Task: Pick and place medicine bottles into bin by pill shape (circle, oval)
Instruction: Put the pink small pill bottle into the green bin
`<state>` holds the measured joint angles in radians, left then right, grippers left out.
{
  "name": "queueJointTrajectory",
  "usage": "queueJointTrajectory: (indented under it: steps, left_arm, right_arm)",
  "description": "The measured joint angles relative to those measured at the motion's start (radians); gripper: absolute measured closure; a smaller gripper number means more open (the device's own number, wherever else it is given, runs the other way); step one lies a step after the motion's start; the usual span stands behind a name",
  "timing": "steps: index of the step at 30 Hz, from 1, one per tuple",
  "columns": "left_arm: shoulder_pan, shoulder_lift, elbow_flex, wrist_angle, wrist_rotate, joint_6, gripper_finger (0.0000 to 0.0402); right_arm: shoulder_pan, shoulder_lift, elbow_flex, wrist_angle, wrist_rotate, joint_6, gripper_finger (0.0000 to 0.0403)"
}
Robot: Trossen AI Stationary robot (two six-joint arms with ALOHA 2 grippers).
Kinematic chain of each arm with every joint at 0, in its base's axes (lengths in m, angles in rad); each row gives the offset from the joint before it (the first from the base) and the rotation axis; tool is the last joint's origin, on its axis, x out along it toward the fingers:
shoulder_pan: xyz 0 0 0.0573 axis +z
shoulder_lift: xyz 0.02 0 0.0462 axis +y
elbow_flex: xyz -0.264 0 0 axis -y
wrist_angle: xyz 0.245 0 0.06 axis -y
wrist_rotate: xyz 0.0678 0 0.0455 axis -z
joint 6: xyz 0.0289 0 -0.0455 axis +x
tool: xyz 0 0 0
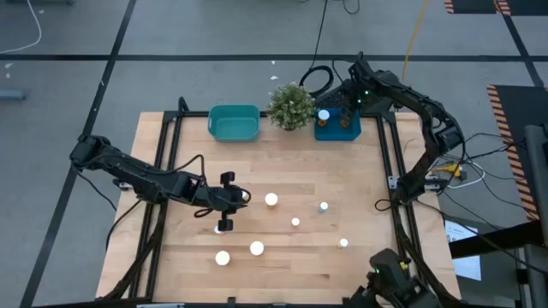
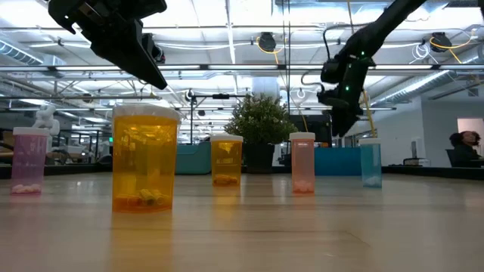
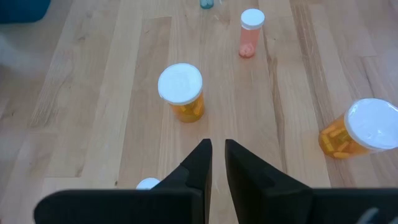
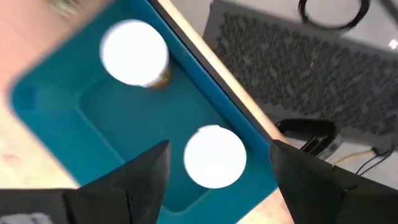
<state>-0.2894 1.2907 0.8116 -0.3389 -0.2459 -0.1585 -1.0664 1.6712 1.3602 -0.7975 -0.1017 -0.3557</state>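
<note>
Eight medicine bottles (image 1: 271, 199) stand upright, caps up, scattered across the wooden table (image 1: 282, 162). Two more stand upright in the blue bin (image 4: 62, 118). The right gripper (image 4: 214, 163) hovers spread above them. The left gripper (image 3: 216, 163), fingers nearly together, holds nothing.

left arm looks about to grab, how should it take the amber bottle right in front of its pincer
Grip the amber bottle across its round body just under the white cap, coming straight down from above. It stands upright with bare table all round it. The left pincer is nearly shut, so it must open wider first.
</note>
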Motion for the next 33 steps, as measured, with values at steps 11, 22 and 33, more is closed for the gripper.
queueJointTrajectory:
  steps: [11,22,33]
  left_arm:
    - [-0.015,0.000,0.000,-0.002,0.009,-0.032,0.0353]
    - [-0.113,0.000,0.000,0.002,-0.038,-0.143,0.0303]
    - [-0.238,0.000,0.000,0.084,-0.074,-0.277,0.0237]
  right_arm:
    - [0.273,-0.281,-0.002,-0.060,-0.003,0.137,0.0136]
    - [0.743,-0.615,-0.292,0.110,0.073,0.370,0.0145]
    - [1.048,-0.740,-0.591,0.390,0.143,0.510,0.0149]
